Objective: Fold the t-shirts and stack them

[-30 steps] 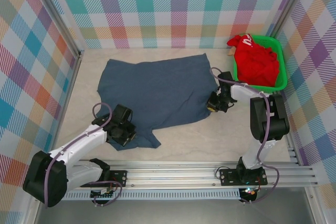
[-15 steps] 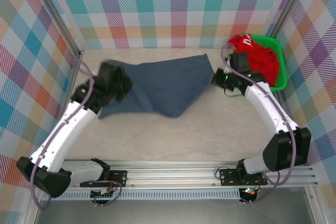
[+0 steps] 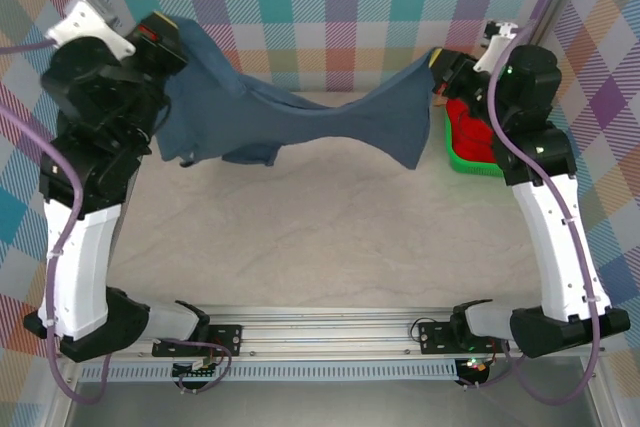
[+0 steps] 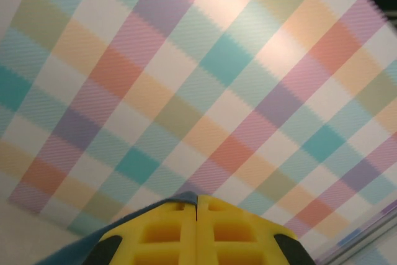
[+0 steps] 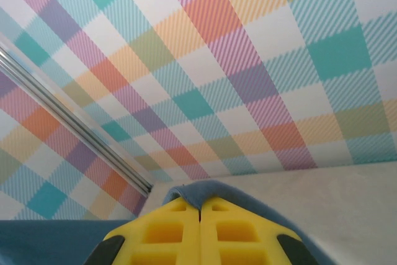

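Hanging above the pale counter (image 3: 320, 237), the slate-blue t-shirt (image 3: 300, 122) is stretched in the air between the two arms and sags in the middle, clear of the surface. At the far right corner the green basket (image 3: 470, 160) holds the red t-shirt (image 3: 468, 127), partly hidden by the right arm. The left gripper (image 4: 196, 206) and right gripper (image 5: 200, 210) each have their yellow fingers pressed together on an end of the blue cloth.

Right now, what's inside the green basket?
A bunched red t-shirt lies in the green basket. The right arm covers most of the basket, so its far side and anything beneath the red cloth cannot be seen.
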